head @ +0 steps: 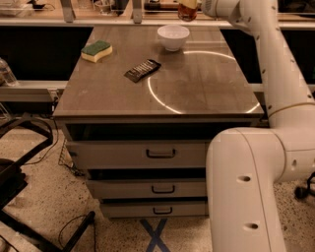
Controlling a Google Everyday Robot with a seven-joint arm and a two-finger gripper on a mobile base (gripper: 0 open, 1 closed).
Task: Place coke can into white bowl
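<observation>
The white bowl (pixel 173 36) stands upright at the far middle of the wooden table top (pixel 197 88). The coke can (pixel 188 13), red-orange, hangs at the top edge of the camera view, just behind and a little right of the bowl and above its rim. Only its lower part shows. My gripper (pixel 190 5) is at the top edge, at the end of the white arm (pixel 266 44) that reaches in from the right. It is shut on the can and mostly cut off by the frame.
A green and yellow sponge (pixel 96 50) lies at the far left of the table. A flat black packet (pixel 142 70) lies left of centre. Three drawers (pixel 160 153) are below. My white base (pixel 246 192) fills the lower right. A cluttered shelf runs behind the table.
</observation>
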